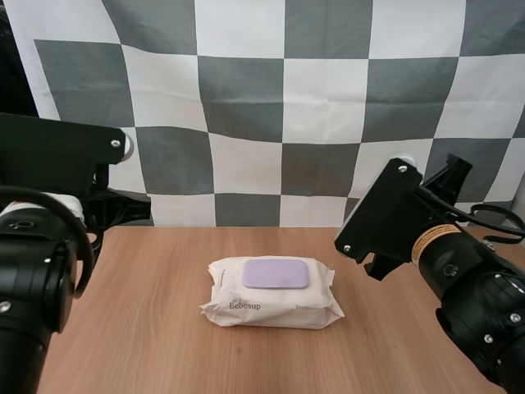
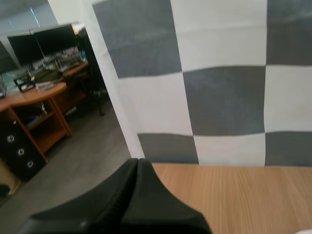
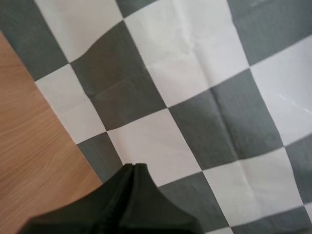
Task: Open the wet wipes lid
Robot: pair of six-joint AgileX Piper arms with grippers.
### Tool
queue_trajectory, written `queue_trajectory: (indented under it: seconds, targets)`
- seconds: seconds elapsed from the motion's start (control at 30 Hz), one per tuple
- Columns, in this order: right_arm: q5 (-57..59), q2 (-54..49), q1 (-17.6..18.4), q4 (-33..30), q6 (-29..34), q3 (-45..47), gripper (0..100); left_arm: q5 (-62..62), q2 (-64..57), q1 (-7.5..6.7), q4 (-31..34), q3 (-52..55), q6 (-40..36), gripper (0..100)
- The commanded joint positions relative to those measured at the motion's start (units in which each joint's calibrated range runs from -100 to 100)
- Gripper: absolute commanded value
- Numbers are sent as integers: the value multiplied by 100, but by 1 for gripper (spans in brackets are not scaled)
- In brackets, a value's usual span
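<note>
1. The left fingers lie pressed together as 1 dark wedge, gripping nothing, over the desk's back edge.
2. The right fingers are likewise closed on nothing (tips meeting), beside the desk's edge.
3. The pack of wet wipes lies flat mid-desk, its lilac lid up, between the left arm and the right arm, touching neither.

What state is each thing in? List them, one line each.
wet wipes pack: lying flat on the table, lid side up.
lid: closed, flat on the pack.
left gripper: jaws shut on nothing.
right gripper: jaws shut on nothing.
</note>
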Motion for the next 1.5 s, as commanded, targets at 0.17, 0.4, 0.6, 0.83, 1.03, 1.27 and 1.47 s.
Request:
queue_trajectory:
  seconds: [0.17,0.4,0.6,0.83,1.03,1.27,1.47]
  targets:
    - [-337,679,536,-284,2,-3,0,1272,1136,418,-5033,4,3797,0]
    - [43,1096,996,-176,2,143,0,2140,2576,418,-5356,4,4961,0]
    - [252,1520,1309,89,11,263,0,2109,3705,418,-5562,4,5822,0]
    - [215,1829,1462,674,11,263,29,2443,4656,418,-5801,4,6415,11]
    - [215,1862,1672,1033,11,263,38,3132,5090,418,-5815,4,6654,64]
    - [411,2545,2003,1107,11,263,49,4052,5164,418,-5772,4,6864,65]
    - [579,2690,2211,1164,11,250,58,4464,5164,418,-5974,19,7221,65]
